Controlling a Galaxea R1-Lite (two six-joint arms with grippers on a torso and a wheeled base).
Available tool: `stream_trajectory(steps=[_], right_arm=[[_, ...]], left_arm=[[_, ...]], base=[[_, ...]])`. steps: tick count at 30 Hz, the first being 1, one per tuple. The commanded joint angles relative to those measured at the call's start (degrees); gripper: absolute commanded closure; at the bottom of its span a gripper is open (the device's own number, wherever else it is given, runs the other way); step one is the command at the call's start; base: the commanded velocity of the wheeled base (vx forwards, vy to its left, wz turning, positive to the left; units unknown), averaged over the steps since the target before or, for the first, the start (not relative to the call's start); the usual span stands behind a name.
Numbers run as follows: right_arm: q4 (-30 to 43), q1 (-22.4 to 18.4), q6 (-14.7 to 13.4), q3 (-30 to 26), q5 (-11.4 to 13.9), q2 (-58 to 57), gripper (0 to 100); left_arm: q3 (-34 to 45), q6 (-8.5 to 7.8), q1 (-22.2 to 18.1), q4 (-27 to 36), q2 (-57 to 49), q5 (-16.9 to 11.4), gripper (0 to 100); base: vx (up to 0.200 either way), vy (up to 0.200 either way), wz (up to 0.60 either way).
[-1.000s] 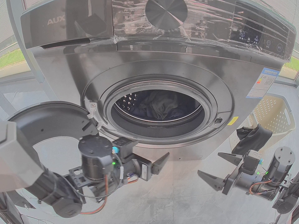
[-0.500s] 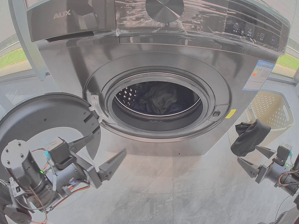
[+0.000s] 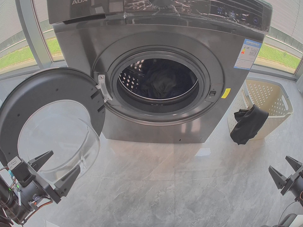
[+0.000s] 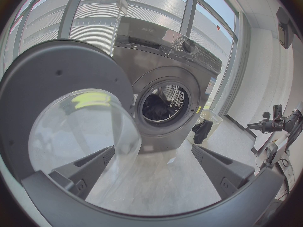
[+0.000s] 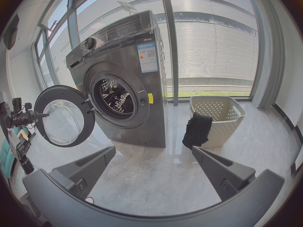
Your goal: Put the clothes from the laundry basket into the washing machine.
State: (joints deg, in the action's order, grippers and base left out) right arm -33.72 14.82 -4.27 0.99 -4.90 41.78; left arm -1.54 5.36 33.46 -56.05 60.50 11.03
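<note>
Gaping wide and empty, the jaws of the left gripper (image 3: 65,160) sit low by the open door (image 3: 47,89); the right gripper (image 3: 278,162) is likewise released, well apart from the laundry basket (image 3: 277,92). A dark garment (image 3: 247,123) drapes over its rim beside the washing machine (image 3: 176,38), whose drum holds clothes (image 3: 159,82). The garment looks soft, light and limp; pinching the bunched fold at the rim should lift it whole.
</note>
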Motion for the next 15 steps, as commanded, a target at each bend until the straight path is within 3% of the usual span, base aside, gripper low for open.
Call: stream_trajectory(steps=[1,6,13,15], right_arm=[[11.1,-2.9,0.0,-1.0,-0.2,-17.3,0],[18.5,-5.7,0.0,-1.0,0.0,-26.2,0],[30.9,-9.6,0.0,-1.0,0.0,-37.1,0],[31.5,-11.2,0.2,-0.9,0.8,-38.1,0]], left_arm=[[1.5,0.70,-5.8,17.0,-22.4,-0.7,0],[1.5,0.96,-10.1,29.9,-35.7,-2.9,0],[1.5,0.26,-16.7,42.4,-48.5,-8.5,0],[1.5,0.35,-18.3,46.2,-52.1,-10.5,0]], base=[[0.000,0.000,0.00],[0.000,0.000,0.00],[0.000,-0.200,0.00],[0.000,-0.200,0.00]])
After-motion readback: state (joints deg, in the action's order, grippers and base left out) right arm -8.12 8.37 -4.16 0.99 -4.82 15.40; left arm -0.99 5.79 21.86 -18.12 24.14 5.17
